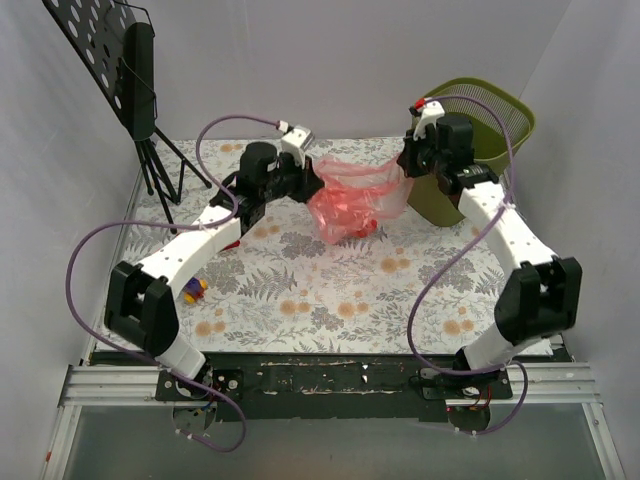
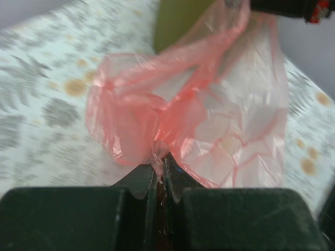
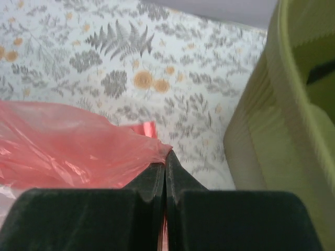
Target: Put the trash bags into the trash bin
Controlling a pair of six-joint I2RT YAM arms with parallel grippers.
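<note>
The translucent red trash bag [image 1: 352, 200] hangs spread out in the air between my two grippers, above the floral table. My left gripper [image 1: 312, 178] is shut on the bag's left edge; the film is pinched between its fingertips [image 2: 159, 166] and the bag [image 2: 209, 115] billows ahead. My right gripper [image 1: 408, 165] is shut on the bag's right edge [image 3: 68, 151], pinched at the tips [image 3: 166, 162]. The olive-green mesh trash bin [image 1: 488, 130] stands at the back right, just beyond the right gripper, and fills the right side of the right wrist view [image 3: 293, 115].
A black perforated music stand [image 1: 120, 70] on a tripod stands at the back left. A small purple and yellow toy [image 1: 193, 290] lies near the left arm. A small red object [image 1: 366, 228] lies on the table under the bag. White walls close both sides.
</note>
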